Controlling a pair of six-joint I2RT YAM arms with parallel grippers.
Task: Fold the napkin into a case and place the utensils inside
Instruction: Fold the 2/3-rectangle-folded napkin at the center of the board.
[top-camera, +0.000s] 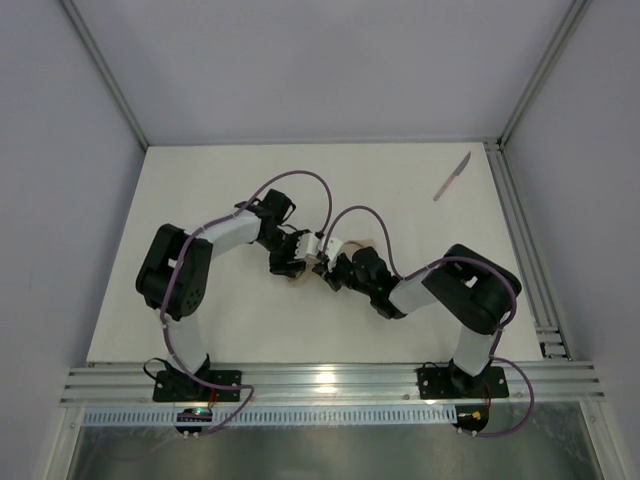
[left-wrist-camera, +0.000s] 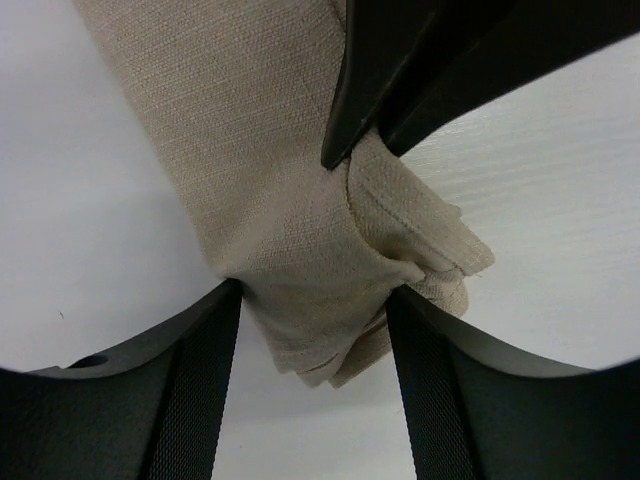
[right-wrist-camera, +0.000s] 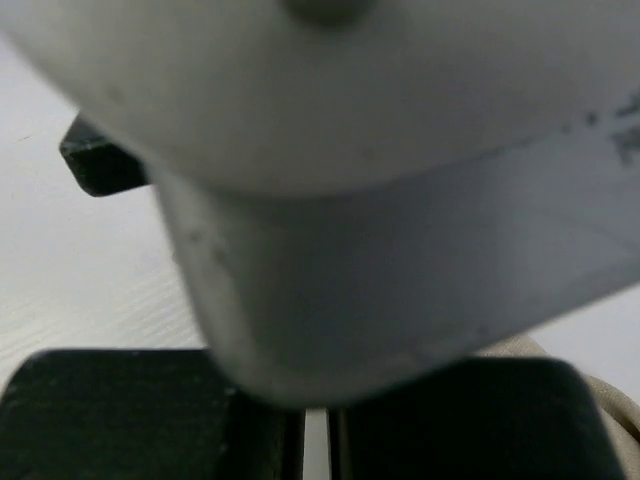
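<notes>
The napkin (left-wrist-camera: 270, 180), a beige cloth folded into a narrow tapered case, lies on the white table. Its layered end sits between my left gripper's (left-wrist-camera: 313, 290) fingers (left-wrist-camera: 200, 380), which are closing on both its sides. From above, only slivers of the napkin (top-camera: 297, 281) show under the two wrists. My left gripper (top-camera: 290, 265) and right gripper (top-camera: 330, 275) meet over it at mid-table. The right gripper's dark fingers (left-wrist-camera: 420, 70) pinch a fold of the cloth. In its own view the right gripper (right-wrist-camera: 317, 440) is shut, with nothing visible between the jaws. A knife (top-camera: 452, 177) with a pinkish handle lies far back right.
The left arm's pale wrist body (right-wrist-camera: 380, 200) fills most of the right wrist view. An aluminium rail (top-camera: 520, 230) runs along the table's right edge, another along the front (top-camera: 330, 380). Enclosure walls stand at the back and sides.
</notes>
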